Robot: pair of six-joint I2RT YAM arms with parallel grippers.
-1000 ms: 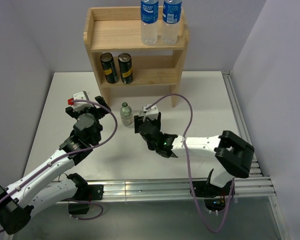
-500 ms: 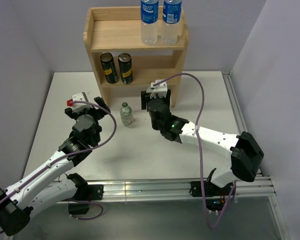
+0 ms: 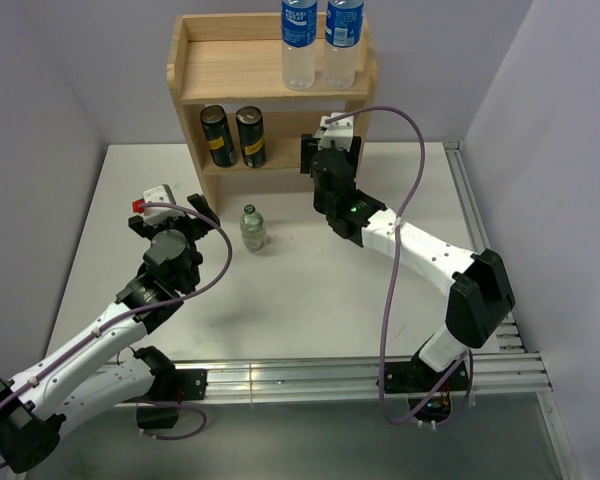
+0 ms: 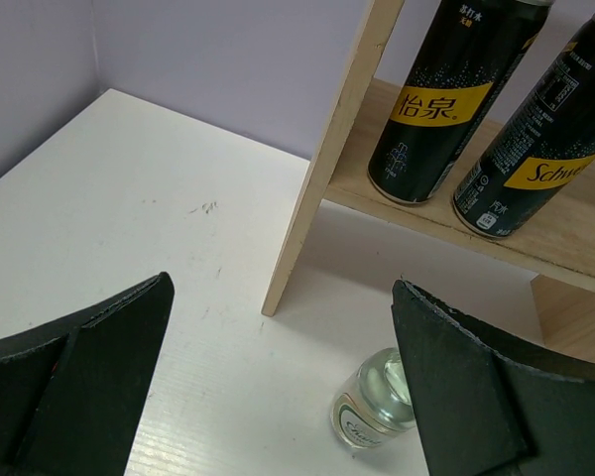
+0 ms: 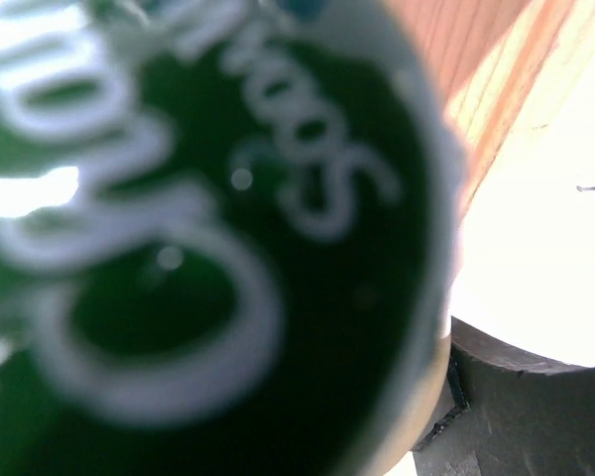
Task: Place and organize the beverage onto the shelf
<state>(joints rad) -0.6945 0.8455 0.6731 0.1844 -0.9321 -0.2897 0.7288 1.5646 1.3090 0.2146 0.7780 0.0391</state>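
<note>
On the shelf's [image 4: 329, 169] lower tier, the left can [image 4: 446, 94] is showing 怡泉 on a yellow band and the right can [image 4: 540, 139] "Schw", the rest running out of view. The glass bottle [image 4: 372, 412] in front of the shelf is carrying unreadably small script; the green-capped bottle [image 5: 198, 248] beside the shelf's wood is showing white letters, blurred.

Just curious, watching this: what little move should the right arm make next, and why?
Probably ease the right claw forward over the lower tier, right of the two cans: it grips a green-capped bottle at that tier's front edge, and that spot looks free.
</note>
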